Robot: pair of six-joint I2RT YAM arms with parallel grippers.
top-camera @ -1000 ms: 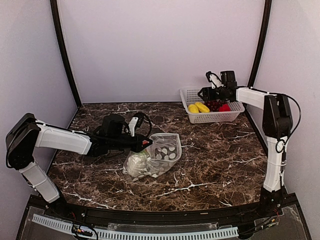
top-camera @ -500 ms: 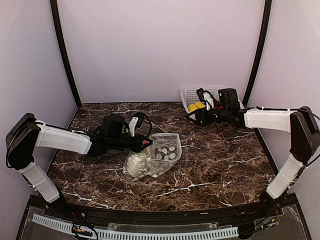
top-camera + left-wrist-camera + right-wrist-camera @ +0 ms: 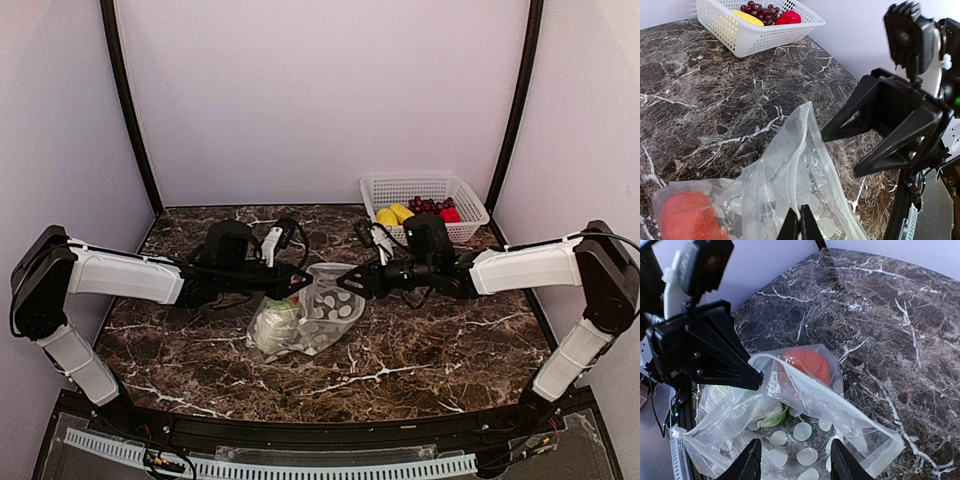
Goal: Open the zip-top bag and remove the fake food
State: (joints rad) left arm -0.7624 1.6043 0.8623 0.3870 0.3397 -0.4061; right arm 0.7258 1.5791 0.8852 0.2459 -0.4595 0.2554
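Your left gripper (image 3: 800,226) is pinched shut on the top edge of the zip-top bag (image 3: 318,308); it holds that edge up off the table (image 3: 450,330). Your right gripper (image 3: 350,284) is right at the other side of the bag's mouth; its two fingers stand apart with nothing between them, so it holds nothing.

The bag lies in the middle of the table, between the two arms; its mouth looks partly open. Some fake food is inside it: a red piece (image 3: 807,365) and a white-green cauliflower (image 3: 272,322). More toy food, yellow, purple and red, sits in the white basket (image 3: 472,224) at the back right, well apart from the bag.

I think the step now is to catch the free side of the mouth. Put one finger inside and one outside, so you pinch just one layer; close softly; then pull slowly away from the left gripper, so the mouth spreads wide. The plastic is floppy; a fast tug could fold it over or drag the whole bag.

The top view shows both arms meeting at the bag, and the basket; it does not show the pinch. The left wrist view shows the shut tips on the plastic, and the right gripper's open fingers beside the raised edge. The right wrist view looks into the mouth; there you see the red piece at the far end, which is hard to see from above.
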